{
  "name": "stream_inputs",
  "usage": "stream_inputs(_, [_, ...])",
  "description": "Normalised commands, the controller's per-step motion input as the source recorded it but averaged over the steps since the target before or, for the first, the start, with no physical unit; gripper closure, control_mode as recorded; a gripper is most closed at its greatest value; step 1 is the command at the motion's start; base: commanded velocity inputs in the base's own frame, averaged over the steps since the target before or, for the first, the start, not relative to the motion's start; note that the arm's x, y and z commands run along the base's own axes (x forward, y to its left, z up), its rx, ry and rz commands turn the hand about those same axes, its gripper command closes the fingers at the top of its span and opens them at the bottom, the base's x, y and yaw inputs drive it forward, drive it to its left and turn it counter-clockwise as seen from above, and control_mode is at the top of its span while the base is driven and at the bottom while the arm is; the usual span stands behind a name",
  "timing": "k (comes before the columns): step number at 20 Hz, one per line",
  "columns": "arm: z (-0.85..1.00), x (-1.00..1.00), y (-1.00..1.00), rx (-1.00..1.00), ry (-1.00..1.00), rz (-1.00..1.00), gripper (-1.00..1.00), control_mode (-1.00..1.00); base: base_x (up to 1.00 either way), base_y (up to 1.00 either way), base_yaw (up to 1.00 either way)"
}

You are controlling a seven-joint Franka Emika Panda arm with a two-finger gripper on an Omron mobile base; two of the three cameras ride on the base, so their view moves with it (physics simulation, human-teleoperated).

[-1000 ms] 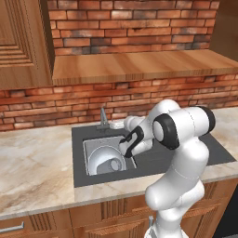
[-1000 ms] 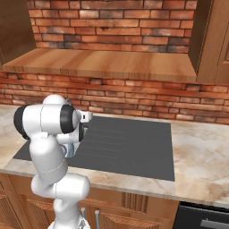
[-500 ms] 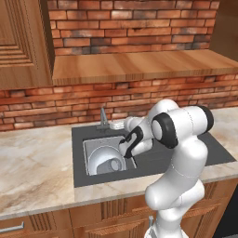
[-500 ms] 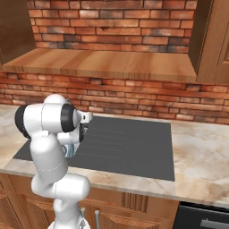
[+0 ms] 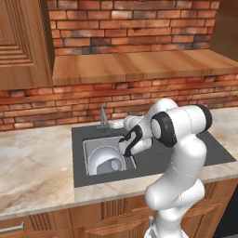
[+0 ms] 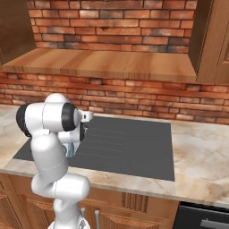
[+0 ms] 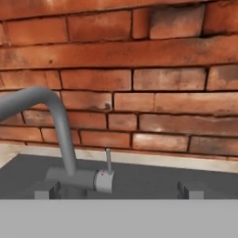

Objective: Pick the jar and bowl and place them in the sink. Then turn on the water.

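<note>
In the left base view's lower middle, the bowl [image 5: 104,159] lies in the sink [image 5: 91,145] with the jar [image 5: 115,164] inside it. The gripper [image 5: 124,148] is behind the bowl, just right of the faucet, jaws apart and holding nothing. In the hand view, the faucet [image 7: 61,135] stands left of centre, before brick.

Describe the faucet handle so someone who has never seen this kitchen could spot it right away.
Start at the red brick wall behind the dark sink surround. At its foot stands the grey faucet, a curved spout on a short horizontal base. The handle is the thin upright grey rod above the base's round end cap, which carries a small red dot; the spout beside it is far thicker.
</note>
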Motion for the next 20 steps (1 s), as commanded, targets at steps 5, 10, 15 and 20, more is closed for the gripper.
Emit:
stream_inputs(5, [-0.02,0.18,0.0,0.0,-0.03,0.0,-1.0,-1.0,0.0,0.0,0.0])
stream_inputs(10, [-0.06,0.16,0.05,0.0,-0.02,0.0,-1.0,-1.0,0.0,0.0,0.0])
stream_inputs(15, [-0.09,0.11,0.08,0.0,-0.02,0.0,-1.0,-1.0,0.0,0.0,0.0])
stream_inputs(20, [-0.08,0.05,0.08,0.0,-0.01,0.0,-1.0,-1.0,0.0,0.0,0.0])
